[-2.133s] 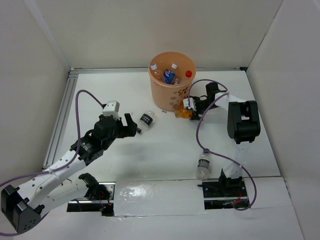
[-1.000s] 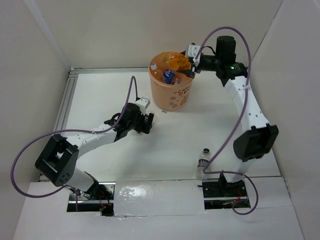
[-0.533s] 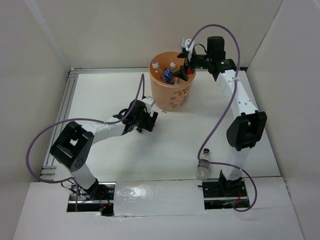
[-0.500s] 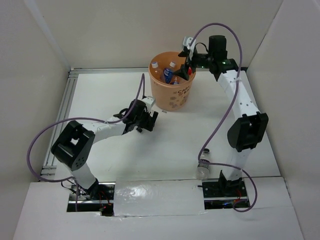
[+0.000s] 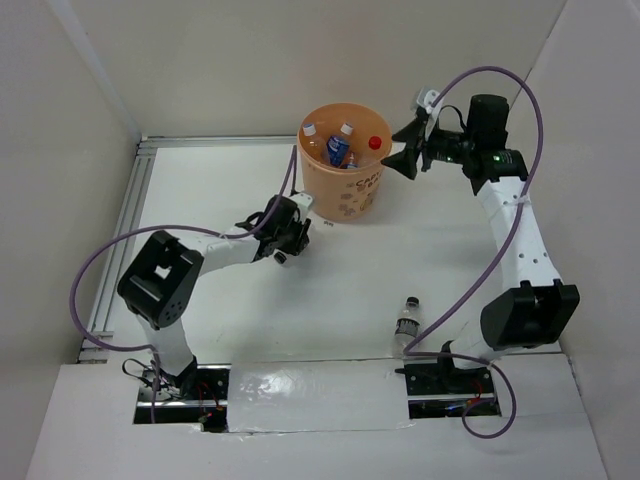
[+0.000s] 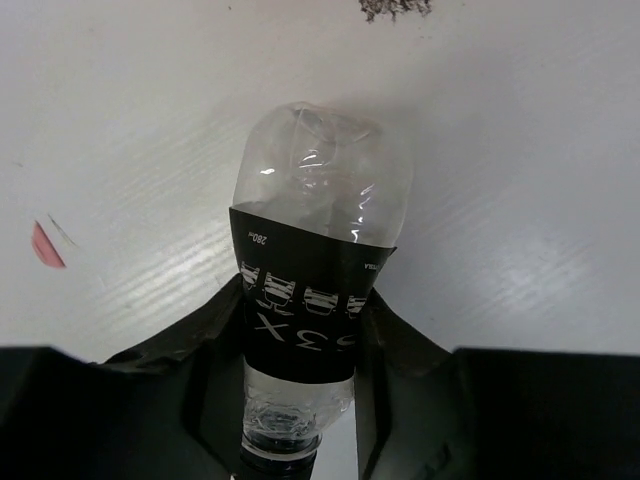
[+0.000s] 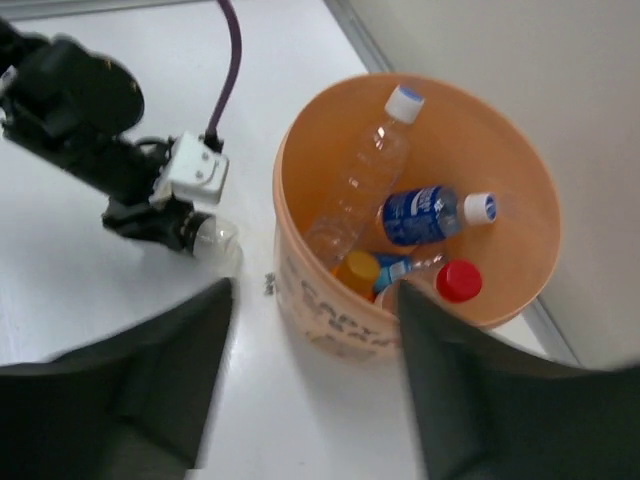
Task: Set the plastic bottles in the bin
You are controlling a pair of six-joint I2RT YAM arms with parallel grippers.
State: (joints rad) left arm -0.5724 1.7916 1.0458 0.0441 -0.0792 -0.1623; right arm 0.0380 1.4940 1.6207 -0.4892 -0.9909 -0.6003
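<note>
A clear plastic bottle with a black label point(image 6: 315, 262) lies on the white table just left of the bin's foot. My left gripper point(image 6: 305, 300) is shut on it, one finger on each side of the label; in the top view the left gripper point(image 5: 291, 231) is low by the bin. The pale-orange bin point(image 5: 345, 195) holds several bottles, among them a blue-labelled one point(image 7: 425, 215), a clear white-capped one point(image 7: 365, 180) and a red-capped one point(image 7: 458, 281). My right gripper point(image 5: 409, 160) hangs raised to the right of the bin, open and empty.
Another small clear bottle point(image 5: 405, 324) sits near the right arm's base. White walls close in the table at the back and on both sides. A metal rail point(image 5: 128, 215) runs along the left edge.
The right gripper let the orange bottle fall into the bin, then swung away to the right. The left gripper reached the black-labelled bottle beside the bin and closed on it.
</note>
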